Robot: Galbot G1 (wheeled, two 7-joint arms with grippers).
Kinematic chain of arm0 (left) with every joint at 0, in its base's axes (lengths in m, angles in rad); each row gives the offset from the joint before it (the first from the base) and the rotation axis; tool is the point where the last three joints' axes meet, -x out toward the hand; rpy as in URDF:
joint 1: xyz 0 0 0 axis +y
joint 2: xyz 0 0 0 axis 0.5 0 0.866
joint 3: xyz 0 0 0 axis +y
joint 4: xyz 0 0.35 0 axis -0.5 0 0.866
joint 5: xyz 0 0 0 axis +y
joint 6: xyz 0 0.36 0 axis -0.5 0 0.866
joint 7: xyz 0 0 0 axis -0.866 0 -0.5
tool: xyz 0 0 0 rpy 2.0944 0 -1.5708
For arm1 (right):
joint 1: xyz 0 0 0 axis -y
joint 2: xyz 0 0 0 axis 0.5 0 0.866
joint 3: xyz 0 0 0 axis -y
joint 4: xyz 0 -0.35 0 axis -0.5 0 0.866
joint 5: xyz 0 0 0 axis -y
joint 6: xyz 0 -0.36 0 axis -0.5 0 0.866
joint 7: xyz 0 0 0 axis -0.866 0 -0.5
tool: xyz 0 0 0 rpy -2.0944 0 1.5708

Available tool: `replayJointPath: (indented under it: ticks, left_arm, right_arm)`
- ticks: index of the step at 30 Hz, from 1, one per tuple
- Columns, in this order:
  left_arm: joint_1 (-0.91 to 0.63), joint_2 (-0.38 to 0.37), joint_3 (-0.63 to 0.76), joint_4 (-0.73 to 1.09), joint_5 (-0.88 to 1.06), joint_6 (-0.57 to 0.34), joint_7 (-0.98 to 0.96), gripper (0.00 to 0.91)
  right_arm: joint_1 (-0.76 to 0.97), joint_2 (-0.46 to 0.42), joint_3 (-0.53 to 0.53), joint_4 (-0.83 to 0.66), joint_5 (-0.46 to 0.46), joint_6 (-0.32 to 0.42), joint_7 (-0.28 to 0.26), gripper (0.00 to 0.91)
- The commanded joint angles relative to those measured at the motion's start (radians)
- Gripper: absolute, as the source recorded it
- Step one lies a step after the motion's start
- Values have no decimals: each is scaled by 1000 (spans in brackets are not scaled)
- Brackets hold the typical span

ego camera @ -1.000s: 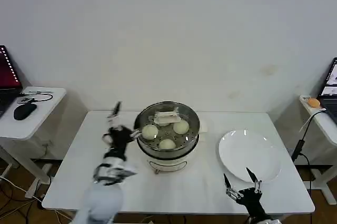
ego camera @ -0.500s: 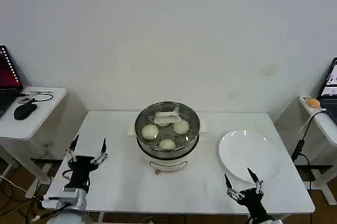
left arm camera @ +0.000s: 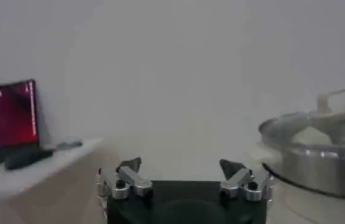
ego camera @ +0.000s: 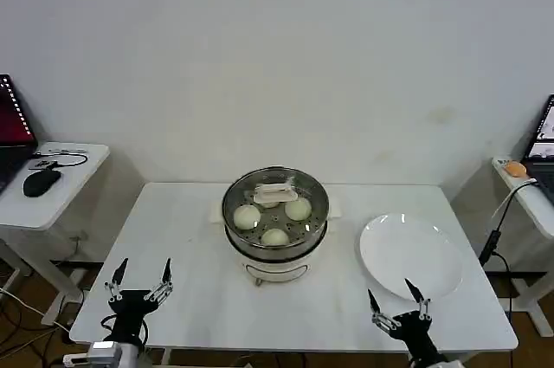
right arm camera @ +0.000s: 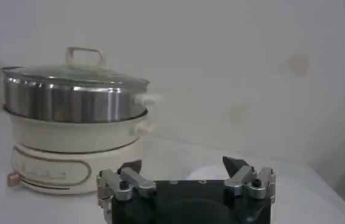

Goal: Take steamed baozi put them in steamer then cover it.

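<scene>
Table (ego camera: 199, 290): covered steamer (ego camera: 275, 238) between both open grippers, apart.

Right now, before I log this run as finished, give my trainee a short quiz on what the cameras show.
1. True or false: the cover sits on the steamer.
2. How many steamed baozi show through the glass in the head view?
3. Multiple choice: the white plate is A) bare, B) holding one bun, C) under the steamer.

Key:
1. True.
2. Three clearly; the handle may hide more.
3. A. The left gripper and right gripper are both open at the table's near edge.
</scene>
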Motion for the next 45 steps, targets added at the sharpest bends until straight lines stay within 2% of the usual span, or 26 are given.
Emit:
replayJointPath:
  ticks: [1,12,16,28,31,36,43,45]
  left_arm:
    - [46,-5,-1,1,-14,-43,2,907]
    - [40,-2,12,-5,-1,7,8,907]
    - [45,5,18,-5,-5,52,27,907]
    - [53,-3,29,-7,-45,77,-2,907]
    - [59,-7,30,-16,-46,78,-3,907]
    - [65,-11,32,-8,-40,71,-1,907]
    - [66,-13,34,-25,-31,74,-4,907]
    - [66,-13,33,-29,-24,80,-2,907]
  right_arm:
    - [-2,-3,-18,0,-6,-9,4,907]
    - [-5,-7,-35,2,-15,-13,-1,907]
    - [-5,-7,-37,5,-13,-21,0,907]
    - [-22,-11,-30,34,-7,-46,1,907]
    - [-24,-14,-29,35,-3,-60,2,907]
    - [-33,-13,-36,57,29,-130,15,907]
    - [-35,-21,-39,60,38,-154,22,907]
    - [-27,-16,-49,61,65,-154,37,907]
